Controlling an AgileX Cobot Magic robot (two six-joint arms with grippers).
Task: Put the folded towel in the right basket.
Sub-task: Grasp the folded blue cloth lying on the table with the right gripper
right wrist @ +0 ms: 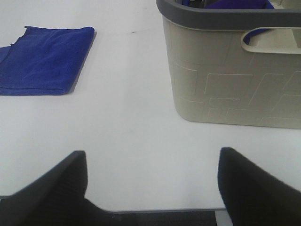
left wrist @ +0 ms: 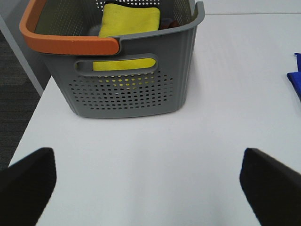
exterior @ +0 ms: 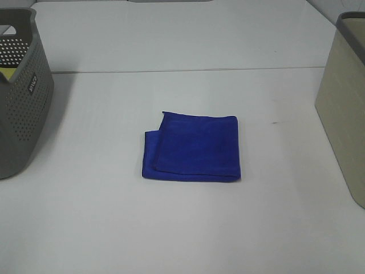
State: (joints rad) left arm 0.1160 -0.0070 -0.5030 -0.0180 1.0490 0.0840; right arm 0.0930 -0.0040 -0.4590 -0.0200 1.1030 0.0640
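A folded blue towel lies flat in the middle of the white table. It also shows in the right wrist view, and its edge shows in the left wrist view. The right basket is beige with a dark rim and holds something blue. My left gripper is open and empty near the table's front left. My right gripper is open and empty at the table's front edge, before the beige basket. Neither arm shows in the exterior view.
A grey perforated basket with an orange handle stands at the left and holds a yellow cloth. The white table has a seam across the back.
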